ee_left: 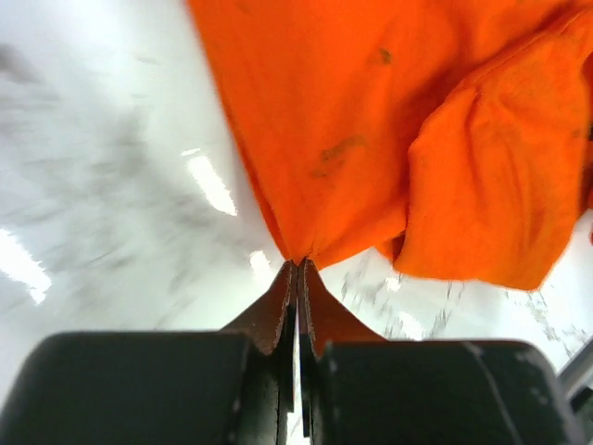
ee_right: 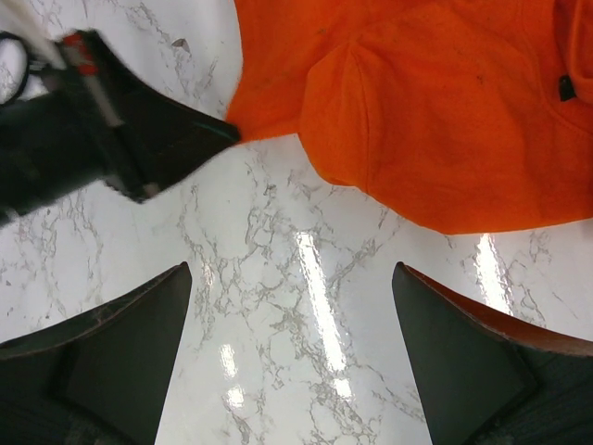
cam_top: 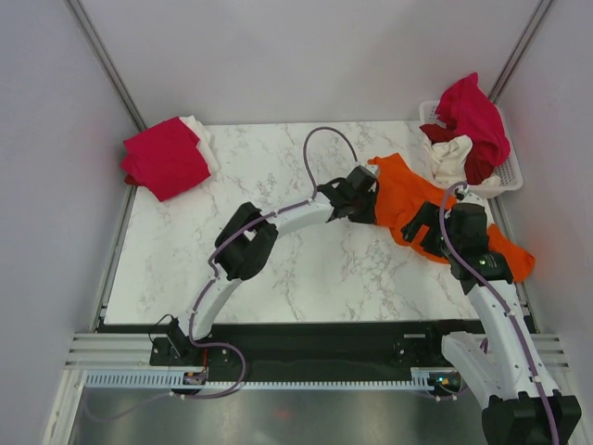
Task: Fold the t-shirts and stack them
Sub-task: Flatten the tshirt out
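On the right half of the marbled bench (cam_top: 278, 260), the orange shirt (cam_top: 412, 197) lies crumpled, its long axis running diagonally from the far middle toward the near right edge. The left hand (ee_left: 298, 267) is clamped on the cloth at the shirt's left edge, with the fingers pressed together around a pinch of fabric. The right hand (ee_right: 292, 273) hangs over bare marble just beside the shirt's near hem, jaws spread wide and holding nothing. The right arm (cam_top: 486, 278) crosses above the shirt's near end and hides part of it. A small dark tag (ee_right: 566, 88) shows on the orange cloth, too small to read. At the far right corner, the white basket (cam_top: 511, 174) carries a heap: a pink shirt (cam_top: 477, 116) on top, a cream shirt (cam_top: 451, 156) and dark red cloth (cam_top: 481, 169) beneath. At the far left corner, well apart, a folded pink shirt (cam_top: 165, 159) rests on a white one (cam_top: 200, 132). A purple cable (cam_top: 324, 132) loops above the left arm.
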Controlling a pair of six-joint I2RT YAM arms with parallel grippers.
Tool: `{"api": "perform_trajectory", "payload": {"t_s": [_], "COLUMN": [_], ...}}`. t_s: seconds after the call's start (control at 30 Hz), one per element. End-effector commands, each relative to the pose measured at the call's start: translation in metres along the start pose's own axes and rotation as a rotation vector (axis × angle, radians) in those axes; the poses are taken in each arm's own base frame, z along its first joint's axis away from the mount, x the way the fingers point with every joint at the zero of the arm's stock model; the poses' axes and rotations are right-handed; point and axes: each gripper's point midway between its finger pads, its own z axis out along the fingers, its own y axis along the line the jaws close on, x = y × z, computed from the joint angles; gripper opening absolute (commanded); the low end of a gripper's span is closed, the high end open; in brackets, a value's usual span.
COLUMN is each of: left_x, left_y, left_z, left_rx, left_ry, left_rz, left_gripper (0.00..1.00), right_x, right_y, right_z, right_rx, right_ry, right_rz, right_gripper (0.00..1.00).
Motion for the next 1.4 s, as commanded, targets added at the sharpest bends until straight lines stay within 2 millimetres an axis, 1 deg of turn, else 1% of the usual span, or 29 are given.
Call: {"api": "perform_trajectory", "payload": {"t_s": [0.0, 0.03, 0.07, 0.13, 0.17, 0.23, 0.27, 0.3, 0.33, 0.4, 0.43, 0.53, 0.63, 0.8, 0.87, 0.9, 0.93, 0.97, 1.0, 1.03, 1.07, 1.1, 1.13, 1.17, 1.2, 1.27, 1.3, 1.33, 1.37], "left_x": [-0.112, -0.124, -0.142, -0.149, -0.149, -0.138, -0.114, -0.107, -0.076, -0.052, -0.022, 0.028, 0.061, 0.075, 0.075, 0.076, 0.074, 0.074, 0.072, 0.072, 0.073, 0.072, 0.071, 0.069, 0.068, 0.068, 0.068, 0.069, 0.069], "left_y": [0.002, 0.01, 0.025, 0.042, 0.064, 0.083, 0.111, 0.109, 0.128, 0.135, 0.15, 0.16, 0.162, 0.158, 0.156, 0.155, 0.154, 0.153, 0.151, 0.151, 0.151, 0.151, 0.151, 0.153, 0.152, 0.151, 0.151, 0.152, 0.152], "left_z": [-0.118, -0.14, -0.188, -0.226, -0.264, -0.294, -0.295, -0.325, -0.319, -0.341, -0.331, -0.329, -0.331, -0.349, -0.357, -0.36, -0.364, -0.368, -0.371, -0.374, -0.378, -0.38, -0.383, -0.387, -0.389, -0.389, -0.389, -0.387, -0.387], "left_rx": [-0.01, -0.024, -0.046, -0.071, -0.123, -0.153, -0.196, -0.185, -0.219, -0.227, -0.255, -0.241, -0.22, -0.215, -0.216, -0.217, -0.215, -0.215, -0.215, -0.216, -0.218, -0.223, -0.228, -0.243, -0.239, -0.232, -0.232, -0.231, -0.232], "left_ry": [-0.242, -0.277, -0.346, -0.39, -0.434, -0.45, -0.405, -0.444, -0.388, -0.402, -0.342, -0.27, -0.22, -0.202, -0.197, -0.196, -0.199, -0.199, -0.206, -0.206, -0.206, -0.209, -0.215, -0.229, -0.234, -0.231, -0.23, -0.224, -0.222], "left_rz": [0.045, 0.041, 0.03, 0.025, 0.02, 0.003, -0.027, -0.029, -0.047, -0.056, -0.074, -0.1, -0.114, -0.088, -0.063, -0.052, -0.032, -0.023, -0.012, 0.008, 0.018, 0.029, 0.048, 0.052, 0.06, 0.086, 0.089, 0.093, 0.094], "left_gripper": [0.02, 0.02, 0.02, 0.02, 0.02, 0.02, 0.02, 0.02, 0.02, 0.02, 0.02, 0.02, 0.02, 0.02, 0.02, 0.02, 0.02, 0.02, 0.02, 0.02, 0.02, 0.02, 0.02, 0.02, 0.02, 0.02, 0.02, 0.02, 0.02], "right_x": [-0.018, -0.025, -0.029, -0.035, -0.04, -0.042, -0.043, -0.042, -0.037, -0.031, -0.022, -0.003, 0.018, 0.036, 0.024, 0.029, 0.008, 0.011, -0.014, -0.021, -0.027, -0.021, -0.044, -0.031, -0.052, -0.056, -0.044, -0.063, -0.051], "right_y": [0.012, 0.015, 0.018, 0.022, 0.024, 0.027, 0.028, 0.028, 0.027, 0.024, 0.021, 0.018, 0.032, 0.055, 0.077, 0.073, 0.084, 0.08, 0.091, 0.093, 0.096, 0.088, 0.098, 0.091, 0.107, 0.119, 0.117, 0.133, 0.132], "right_z": [-0.004, -0.008, -0.011, -0.014, -0.017, -0.019, -0.02, -0.019, -0.017, -0.014, -0.009, 0.003, 0.017, 0.044, 0.055, 0.073, 0.08, 0.1, 0.108, 0.119, 0.129, 0.154, 0.164, 0.19, 0.199, 0.218, 0.24, 0.243, 0.26], "right_rx": [-0.033, -0.041, -0.047, -0.056, -0.061, -0.069, -0.072, -0.073, -0.07, -0.066, -0.062, -0.076, -0.171, -0.167, -0.196, -0.147, -0.144, -0.1, -0.09, -0.073, -0.059, -0.007, 0.011, 0.05, 0.039, 0.043, 0.072, 0.062, 0.083], "right_ry": [-0.04, -0.057, -0.065, -0.08, -0.091, -0.094, -0.092, -0.09, -0.076, -0.056, -0.034, 0.025, 0.12, 0.217, 0.199, 0.237, 0.199, 0.23, 0.171, 0.164, 0.16, 0.194, 0.147, 0.201, 0.173, 0.182, 0.215, 0.18, 0.211], "right_rz": [-0.004, -0.003, -0.001, 0.001, 0.002, 0.006, 0.008, 0.012, 0.017, 0.024, 0.028, 0.027, 0.01, -0.104, -0.141, -0.146, -0.151, -0.164, -0.174, -0.18, -0.195, -0.22, -0.231, -0.248, -0.259, -0.291, -0.315, -0.34, -0.368], "right_gripper": [0.98, 0.98, 0.98, 0.98, 0.98, 0.98, 0.98, 0.98, 0.98, 0.98, 0.98, 0.98, 0.98, 0.98, 0.98, 0.98, 0.98, 0.98, 0.98, 0.98, 0.98, 0.98, 0.98, 0.98, 0.98, 0.97, 0.97, 0.97, 0.97]}}
